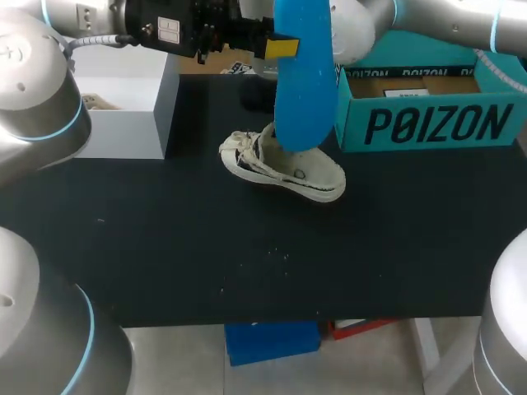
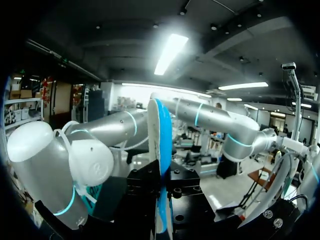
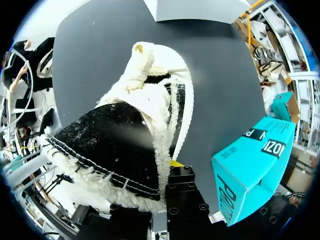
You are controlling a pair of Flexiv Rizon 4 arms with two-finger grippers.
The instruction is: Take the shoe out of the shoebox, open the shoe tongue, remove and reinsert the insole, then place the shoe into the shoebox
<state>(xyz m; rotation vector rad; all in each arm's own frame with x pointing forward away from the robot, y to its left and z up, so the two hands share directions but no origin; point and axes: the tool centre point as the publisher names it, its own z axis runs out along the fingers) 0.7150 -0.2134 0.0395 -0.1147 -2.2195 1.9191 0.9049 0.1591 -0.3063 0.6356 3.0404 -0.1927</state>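
A: Head view first. Any writing?
B: There are large dark block letters on the side of the teal shoebox (image 1: 428, 123). The black body of the left gripper (image 1: 282, 47) carries white labels, too small to read. Its jaws are clenched on a blue insole (image 1: 305, 82), which stands upright in them.
A: And the shoe?
B: The cream shoe (image 1: 288, 169) lies on the black table (image 1: 247, 247), below those jaws. It is beside the shoebox, not in it.
A: Left wrist view?
B: The insole (image 2: 161, 130) shows edge-on, blue with a white face, pinched between the jaws of the left gripper (image 2: 161, 182).
A: Right wrist view?
B: The right gripper (image 3: 165, 180) grasps the shoe (image 3: 115, 140) by its fleecy rim. The shoe has a dark lining and white stitching. The shoebox (image 3: 250, 170), again showing dark letters, sits beside the jaws on the table (image 3: 100, 60).
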